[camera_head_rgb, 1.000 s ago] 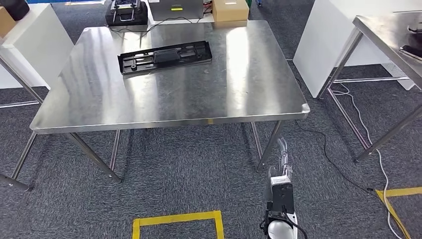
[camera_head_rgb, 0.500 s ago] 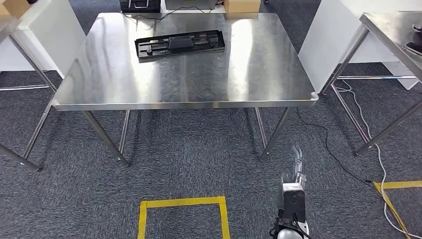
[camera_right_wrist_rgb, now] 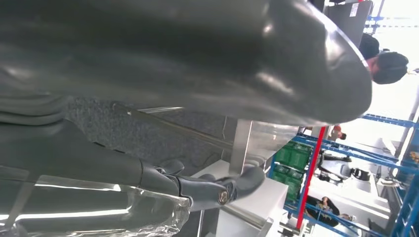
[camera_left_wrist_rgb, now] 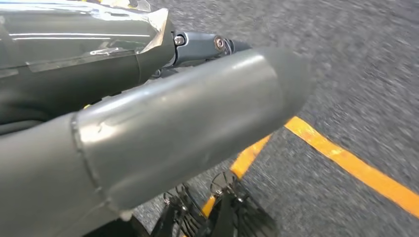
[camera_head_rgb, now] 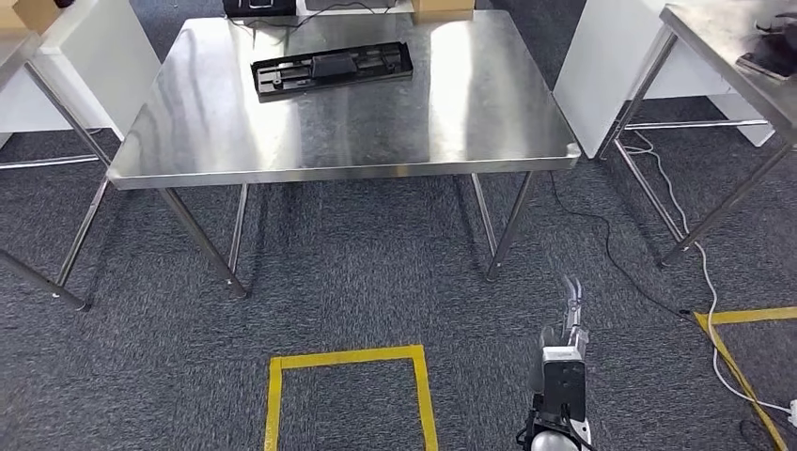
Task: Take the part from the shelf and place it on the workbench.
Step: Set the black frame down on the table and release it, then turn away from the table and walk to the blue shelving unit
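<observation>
Head view, workbench: stainless steel workbench (camera_head_rgb: 348, 122) on splayed steel legs, standing on grey carpet.
Head view, part: long black plastic part (camera_head_rgb: 331, 68) lies flat on the workbench's top, towards its far edge and left of its middle, with nothing else touching it.
Head view, right hand: right hand (camera_head_rgb: 570, 303) hangs low over the carpet, near the workbench's right front leg and well apart from the part; fingers extended and close together, nothing in them.
Head view, floor marking: yellow tape square (camera_head_rgb: 346, 395) on the carpet, in front of the workbench.
Head view, second table: another steel table (camera_head_rgb: 724, 42) stands right of the workbench, with a white panel (camera_head_rgb: 611, 66) between them and cables (camera_head_rgb: 648, 178) trailing on the floor.
Head view, behind: cardboard box (camera_head_rgb: 442, 7) and dark equipment case (camera_head_rgb: 258, 7) just beyond the workbench's far edge.
Left wrist view, left hand: left hand (camera_left_wrist_rgb: 163, 113) seen close, grey thumb and one dark finger straight, holding nothing; yellow floor tape (camera_left_wrist_rgb: 346, 163) beyond it.
Right wrist view, hand: thumb and a straight dark finger, empty.
Right wrist view, background: blue shelving (camera_right_wrist_rgb: 390, 148) and a person (camera_right_wrist_rgb: 385, 64) far off.
</observation>
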